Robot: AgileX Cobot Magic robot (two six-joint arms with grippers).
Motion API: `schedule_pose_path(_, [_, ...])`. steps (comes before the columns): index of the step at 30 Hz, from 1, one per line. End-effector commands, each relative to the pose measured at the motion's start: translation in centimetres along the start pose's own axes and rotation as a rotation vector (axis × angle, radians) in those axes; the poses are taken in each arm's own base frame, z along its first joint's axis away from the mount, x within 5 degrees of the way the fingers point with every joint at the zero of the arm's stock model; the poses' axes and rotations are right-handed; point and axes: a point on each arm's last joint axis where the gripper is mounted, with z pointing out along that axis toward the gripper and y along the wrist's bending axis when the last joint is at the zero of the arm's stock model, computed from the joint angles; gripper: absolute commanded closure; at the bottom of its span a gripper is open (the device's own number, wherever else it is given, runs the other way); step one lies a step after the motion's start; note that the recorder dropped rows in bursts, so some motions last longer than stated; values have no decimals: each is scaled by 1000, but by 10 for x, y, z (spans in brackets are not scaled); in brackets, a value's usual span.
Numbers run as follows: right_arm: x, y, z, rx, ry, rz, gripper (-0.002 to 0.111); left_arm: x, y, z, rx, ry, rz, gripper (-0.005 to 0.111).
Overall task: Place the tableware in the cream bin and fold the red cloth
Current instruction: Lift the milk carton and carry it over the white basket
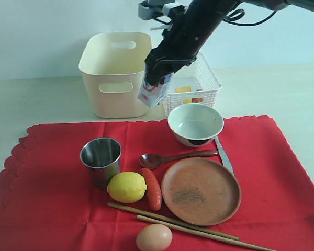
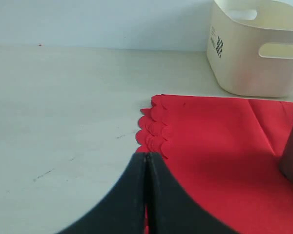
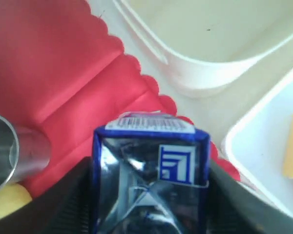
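Right hand (image 1: 158, 70) raised, fingers clamped on carton (image 1: 154, 93); left hand (image 2: 146, 158) also raised, fingers pressed together.

**Inspector:** From where did the exterior camera look?

**Surveyor:** From above the cloth's near edge, angled down toward the back wall, at middle range. It took in most of the red cloth (image 1: 52, 209) and the cream bin (image 1: 115, 78).

**Inspector:** And the wrist cameras?

**Surveyor:** The left sat over the table (image 2: 63, 107), facing past the left gripper (image 2: 146, 157) toward the bin. The right looked steeply down, very close on the blue-white carton (image 3: 151, 170). All three views shared cloth, bin and steel cup (image 1: 101, 157).
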Motion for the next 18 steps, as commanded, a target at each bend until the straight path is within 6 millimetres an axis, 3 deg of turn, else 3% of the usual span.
schedule_pose_path(1, [2,-36,-38,37,-145,107,108,0,0,0,-1,-15,-1,107])
schedule_pose_path(5, [11,-73,-51,70,-258,220,108,0,0,0,-1,-15,-1,107])
schedule_pose_path(8, [11,-92,-49,126,-337,262,108,0,0,0,-1,-15,-1,107])
schedule_pose_path(14, [13,-130,-6,295,-473,301,108,0,0,0,-1,-15,-1,107])
schedule_pose_path(18, [21,-146,31,302,-512,284,108,0,0,0,-1,-15,-1,107])
